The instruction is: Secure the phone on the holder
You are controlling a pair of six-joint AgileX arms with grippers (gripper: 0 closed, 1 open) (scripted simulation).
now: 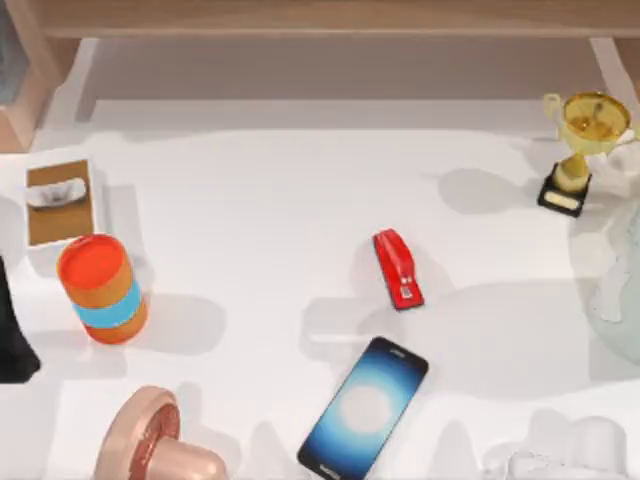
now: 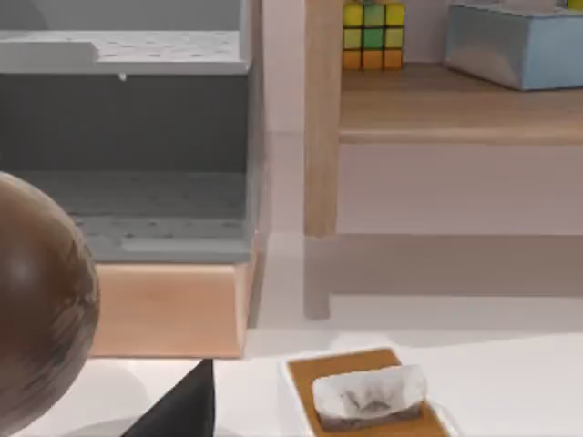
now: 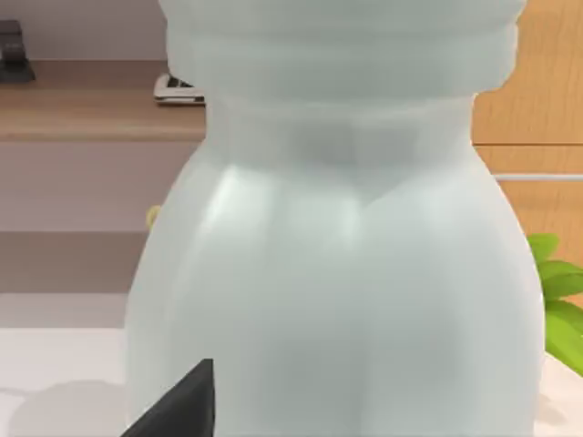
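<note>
The phone (image 1: pixel 364 409) lies flat, screen up, near the table's (image 1: pixel 270 220) front edge, a bit right of mid. The red stapler (image 1: pixel 397 268) sits just behind it, not touching. Left arm (image 1: pixel 14 330) is parked at the left edge; can't tell its pincer state. A big pale bottle (image 3: pixel 337 264) is right in front of the right wrist cam.
</note>
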